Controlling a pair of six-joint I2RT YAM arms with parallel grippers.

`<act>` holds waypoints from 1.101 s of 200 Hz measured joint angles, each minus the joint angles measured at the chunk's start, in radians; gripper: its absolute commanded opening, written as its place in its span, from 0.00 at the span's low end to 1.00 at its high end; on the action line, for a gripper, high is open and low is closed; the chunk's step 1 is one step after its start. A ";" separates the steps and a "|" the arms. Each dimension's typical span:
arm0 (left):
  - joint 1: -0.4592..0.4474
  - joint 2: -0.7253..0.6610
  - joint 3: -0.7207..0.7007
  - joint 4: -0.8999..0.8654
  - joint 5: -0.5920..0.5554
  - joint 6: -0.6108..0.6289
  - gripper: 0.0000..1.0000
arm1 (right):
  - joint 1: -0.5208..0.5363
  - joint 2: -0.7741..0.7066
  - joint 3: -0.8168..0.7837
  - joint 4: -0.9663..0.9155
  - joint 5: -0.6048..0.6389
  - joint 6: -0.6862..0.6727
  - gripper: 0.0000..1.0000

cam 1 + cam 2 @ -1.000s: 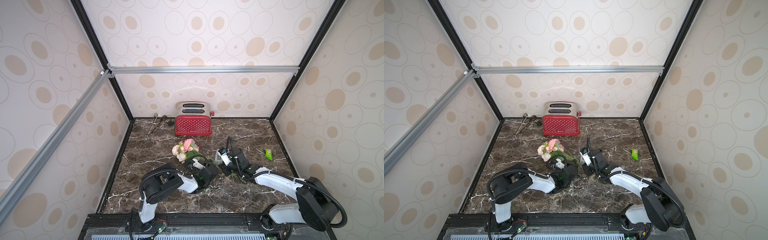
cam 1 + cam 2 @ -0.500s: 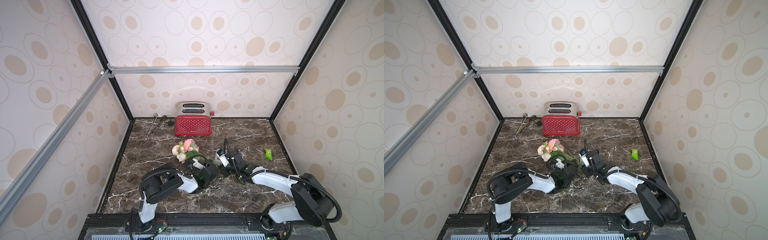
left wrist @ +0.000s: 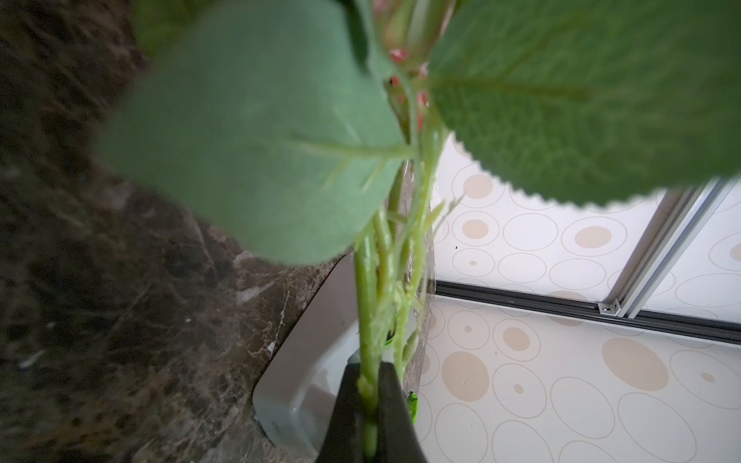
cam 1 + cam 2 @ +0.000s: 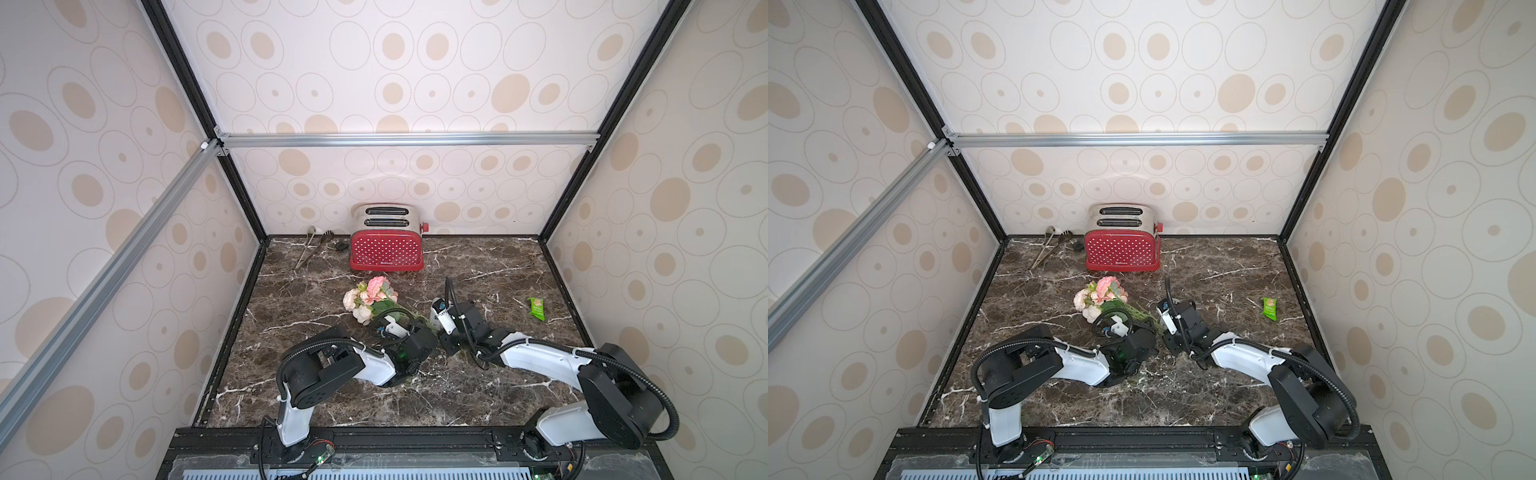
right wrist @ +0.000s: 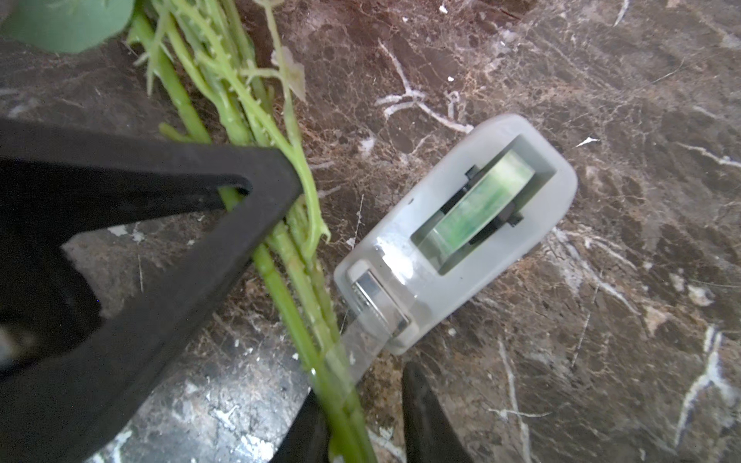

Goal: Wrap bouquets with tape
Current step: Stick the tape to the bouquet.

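Note:
The bouquets (image 4: 370,297) (image 4: 1102,293) are one bunch of pink and cream flowers lying on the marble, stems pointing toward the arms. My left gripper (image 3: 371,409) (image 4: 434,332) is shut on the green stems (image 3: 367,304). The tape (image 5: 553,208) (image 3: 304,360), a light grey dispenser, lies on the marble just beside the stems (image 5: 280,276). A clear strip (image 5: 361,348) runs from its cutter onto them. My right gripper (image 5: 365,425) (image 4: 451,347) stands open around the stem ends; one finger touches them and the other is apart. The arms hide part of the dispenser in both top views.
A red toaster (image 4: 386,249) stands at the back wall with metal tongs (image 4: 309,249) to its left. A green snack packet (image 4: 536,308) lies at the right. Patterned walls enclose the marble table (image 4: 478,270) on three sides.
My right arm has come down a little, and its jaws look slightly narrower. The bouquet and the left arm have not moved.

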 measured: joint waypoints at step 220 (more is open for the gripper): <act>0.006 -0.021 -0.019 -0.005 -0.011 0.023 0.00 | -0.010 -0.214 0.078 -0.163 -0.073 0.247 0.42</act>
